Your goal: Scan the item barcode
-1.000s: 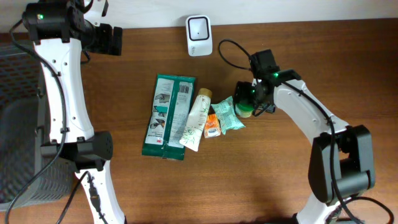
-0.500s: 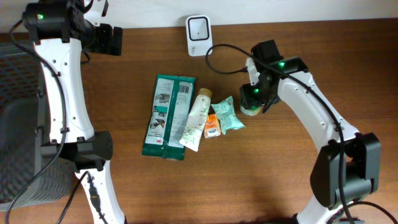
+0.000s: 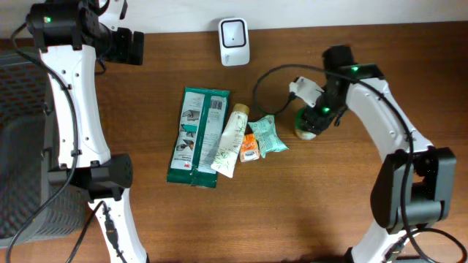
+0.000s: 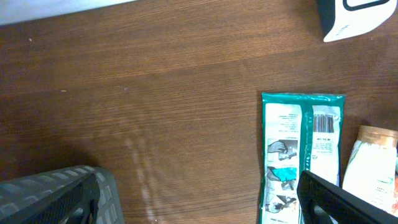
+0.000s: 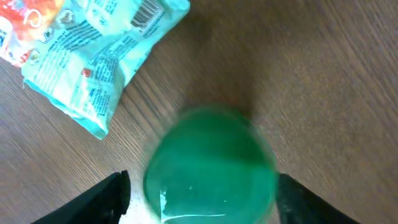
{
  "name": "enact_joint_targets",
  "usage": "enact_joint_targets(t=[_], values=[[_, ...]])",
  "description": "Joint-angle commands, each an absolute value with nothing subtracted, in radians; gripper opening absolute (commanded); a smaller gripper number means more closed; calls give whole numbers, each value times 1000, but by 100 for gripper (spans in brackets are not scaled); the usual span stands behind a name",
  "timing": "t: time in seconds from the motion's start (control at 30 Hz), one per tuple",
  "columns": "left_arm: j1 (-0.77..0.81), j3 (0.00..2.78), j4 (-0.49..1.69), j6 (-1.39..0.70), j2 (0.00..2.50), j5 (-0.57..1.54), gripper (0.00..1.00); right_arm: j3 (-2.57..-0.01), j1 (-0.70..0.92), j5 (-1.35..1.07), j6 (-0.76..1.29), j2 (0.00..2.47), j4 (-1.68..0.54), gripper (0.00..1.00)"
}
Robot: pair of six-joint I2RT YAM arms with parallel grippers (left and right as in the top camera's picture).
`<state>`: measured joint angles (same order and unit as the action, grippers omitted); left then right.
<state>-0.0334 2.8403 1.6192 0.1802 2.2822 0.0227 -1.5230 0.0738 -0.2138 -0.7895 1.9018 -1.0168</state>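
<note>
right gripper [image 5: 202,194] straddles green jar [image 5: 208,158], grip unclear | jar moved farther right of scanner [image 3: 234,33] | scan not yet done | left gripper [image 3: 130,46] spread wide

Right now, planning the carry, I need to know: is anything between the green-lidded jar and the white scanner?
No item lies between the green-lidded jar and the white scanner. Only the black cable of the right arm loops across that line; whether it touches the table cannot be told.
</note>
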Motion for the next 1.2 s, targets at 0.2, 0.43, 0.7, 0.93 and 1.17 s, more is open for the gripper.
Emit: enact_joint_targets(t=[0.2, 0.43, 0.7, 0.93, 1.17], values=[[-38, 2843, 1618, 193, 2277, 33, 99, -1591, 18, -304, -486, 1946, -1032, 98], [-38, 2843, 1618, 193, 2277, 33, 99, -1794, 35, -305, 154, 1933, -1232, 99], [-43, 2843, 1618, 192, 2277, 33, 99, -1570, 73, -184, 316, 1937, -1076, 98], [-42, 2843, 1618, 193, 2277, 33, 99, -1570, 73, -169, 330, 1936, -1062, 97], [-42, 2843, 1618, 193, 2277, 33, 99, -1699, 73, -198, 305, 1923, -1176, 97]])
